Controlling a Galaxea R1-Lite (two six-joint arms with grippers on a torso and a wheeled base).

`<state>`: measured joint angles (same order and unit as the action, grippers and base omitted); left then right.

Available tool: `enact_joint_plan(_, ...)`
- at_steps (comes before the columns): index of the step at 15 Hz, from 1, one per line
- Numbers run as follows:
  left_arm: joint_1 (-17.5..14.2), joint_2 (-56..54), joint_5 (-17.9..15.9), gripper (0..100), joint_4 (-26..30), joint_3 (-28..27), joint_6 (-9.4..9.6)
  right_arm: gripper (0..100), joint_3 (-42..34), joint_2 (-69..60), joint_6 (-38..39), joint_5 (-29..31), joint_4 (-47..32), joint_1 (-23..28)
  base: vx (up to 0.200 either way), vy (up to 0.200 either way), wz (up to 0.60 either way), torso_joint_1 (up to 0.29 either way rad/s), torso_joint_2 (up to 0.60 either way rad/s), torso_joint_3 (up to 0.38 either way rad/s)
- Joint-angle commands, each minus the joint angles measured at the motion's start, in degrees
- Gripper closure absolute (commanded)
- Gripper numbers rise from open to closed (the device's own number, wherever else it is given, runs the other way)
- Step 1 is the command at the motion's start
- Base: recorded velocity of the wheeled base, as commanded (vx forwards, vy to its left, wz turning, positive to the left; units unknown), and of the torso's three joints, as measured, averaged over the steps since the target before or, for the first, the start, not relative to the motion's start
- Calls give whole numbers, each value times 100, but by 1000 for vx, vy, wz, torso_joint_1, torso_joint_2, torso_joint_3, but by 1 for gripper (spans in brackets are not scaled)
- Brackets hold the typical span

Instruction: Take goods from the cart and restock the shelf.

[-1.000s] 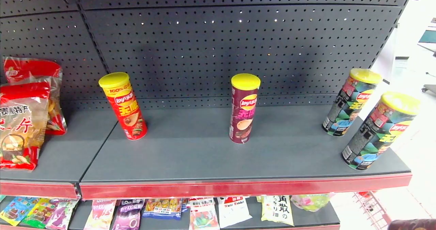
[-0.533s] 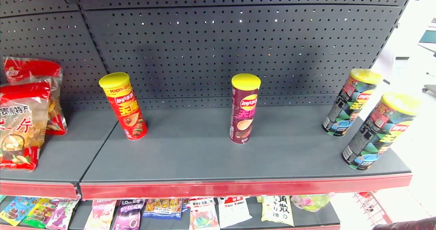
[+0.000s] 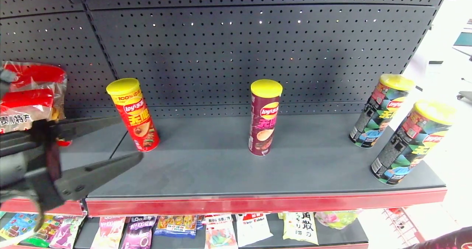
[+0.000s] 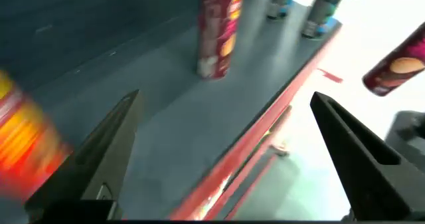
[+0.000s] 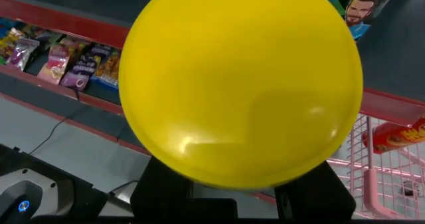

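Note:
On the grey shelf point(image 3: 228, 168) stand a red chips can point(image 3: 133, 114), a maroon chips can point(image 3: 263, 118) and two dark patterned cans point(image 3: 379, 110) point(image 3: 411, 142), all with yellow lids. My left gripper point(image 3: 131, 138) is open and empty at the shelf's left end, just beside the red can; its own view shows the gripper point(image 4: 226, 98) over the shelf front. My right gripper point(image 5: 239, 201) is shut on a maroon can, whose yellow lid point(image 5: 242, 84) faces the camera. That held can point(image 4: 397, 71) hangs off the shelf's right front, low at the corner point(image 3: 446, 241).
Red snack bags point(image 3: 29, 90) stand at the shelf's far left, behind my left arm. A lower shelf holds several small packets point(image 3: 221, 230). The pink wire cart point(image 5: 392, 177) stands low on the right with a red can point(image 5: 398, 134) in it. A pegboard backs the shelf.
My left gripper has come into the head view from the left, open, up to the red can. The held maroon can at the lower right has shifted a little.

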<state>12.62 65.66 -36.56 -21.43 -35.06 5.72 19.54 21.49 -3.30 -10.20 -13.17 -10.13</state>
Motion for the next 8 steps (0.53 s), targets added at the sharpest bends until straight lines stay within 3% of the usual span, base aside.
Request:
enact_joint_plan(1,848,2311,-378,0,-617,-1056,114,100,-12,57,49,1,7,2,0,0,0,0,0,0)
enact_joint_plan(4,1146,3199,-440,0,-652,-1855,114,100,-38,48,49,10,-2,11,0,0,0,0,0,0)
enact_joint_plan(8,1226,4043,-422,0,-652,-2602,140,100,-29,74,49,27,7,20,0,0,0,0,0,0)
